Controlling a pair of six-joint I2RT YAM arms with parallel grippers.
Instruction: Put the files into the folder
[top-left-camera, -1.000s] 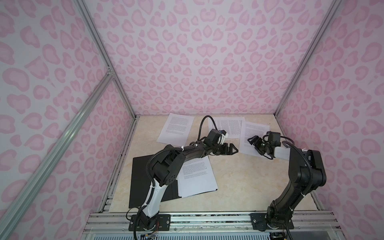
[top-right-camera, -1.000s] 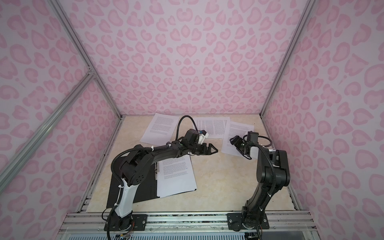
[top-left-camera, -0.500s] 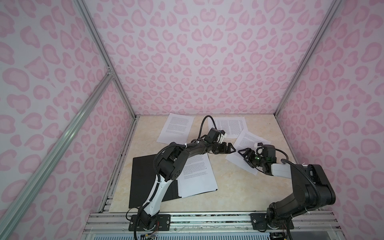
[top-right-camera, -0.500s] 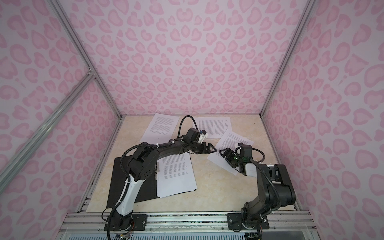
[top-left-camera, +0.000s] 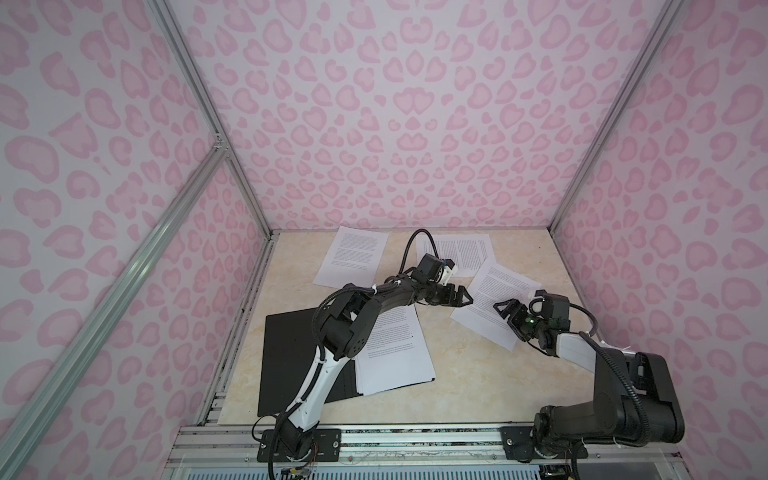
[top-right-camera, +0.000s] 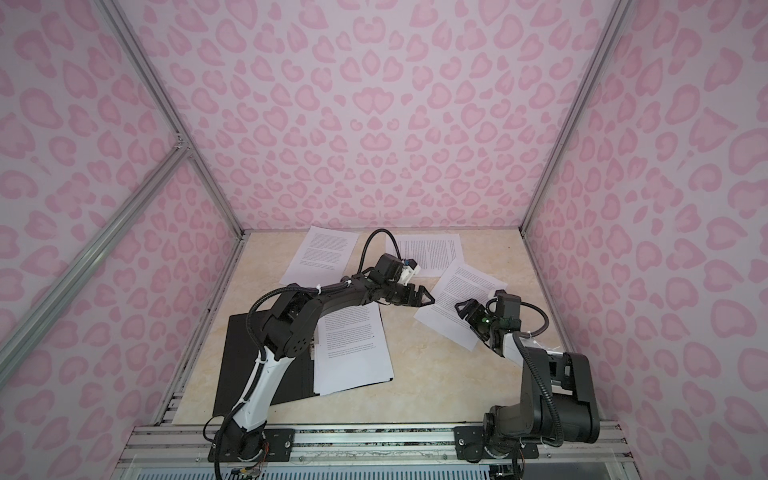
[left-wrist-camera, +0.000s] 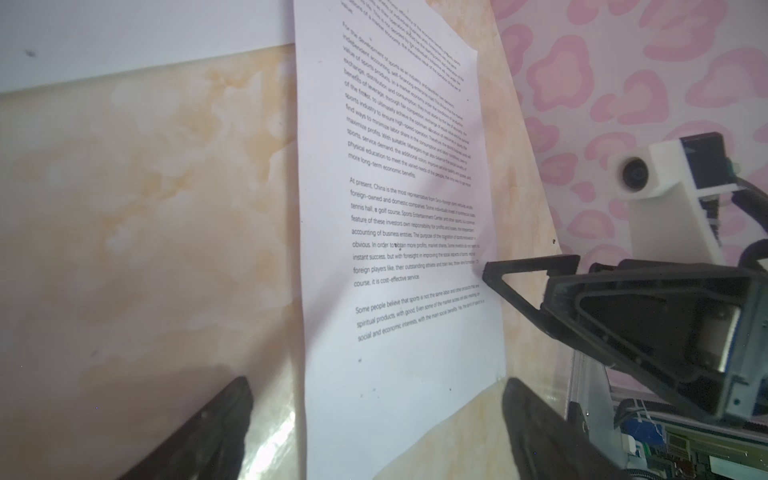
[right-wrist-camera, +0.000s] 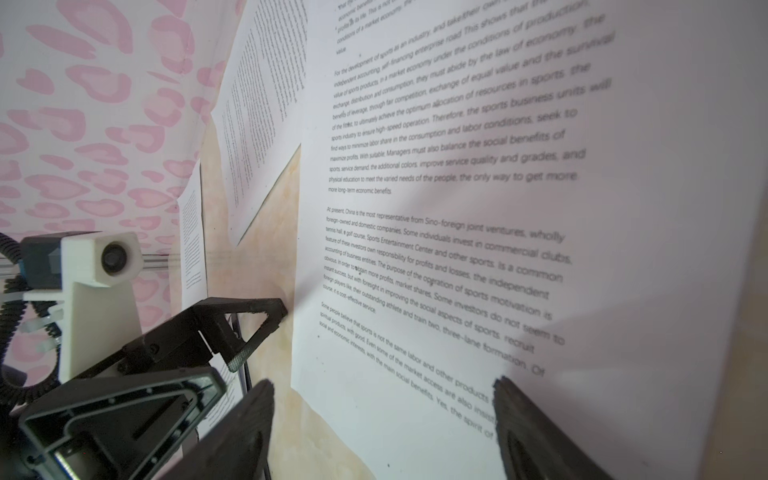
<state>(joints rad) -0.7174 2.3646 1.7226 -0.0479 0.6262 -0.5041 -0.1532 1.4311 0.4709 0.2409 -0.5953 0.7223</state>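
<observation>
The folder (top-left-camera: 291, 357) lies open, black inside up, at the front left in both top views (top-right-camera: 241, 365). A stack of files (top-left-camera: 395, 353) lies on its right half and hangs over the edge. One tilted sheet (top-left-camera: 494, 303) lies at mid right, sharp in the right wrist view (right-wrist-camera: 457, 208) and the left wrist view (left-wrist-camera: 399, 249). My right gripper (top-left-camera: 505, 309) is open, low over this sheet's near corner (right-wrist-camera: 382, 388), one finger over the paper and one off its edge. My left gripper (top-left-camera: 463, 297) is open and empty at the sheet's left edge (left-wrist-camera: 378, 390).
Two more printed sheets lie flat at the back, one at back left (top-left-camera: 353, 257) and one at back middle (top-left-camera: 469, 253), partly under the left wrist. Pink patterned walls close in the marble table (top-left-camera: 478, 386) on three sides. The two grippers stand close, tips facing.
The right arm has drawn back toward the front, and the right-hand sheet has slid toward the middle and turned with it. The left gripper has hardly moved.
</observation>
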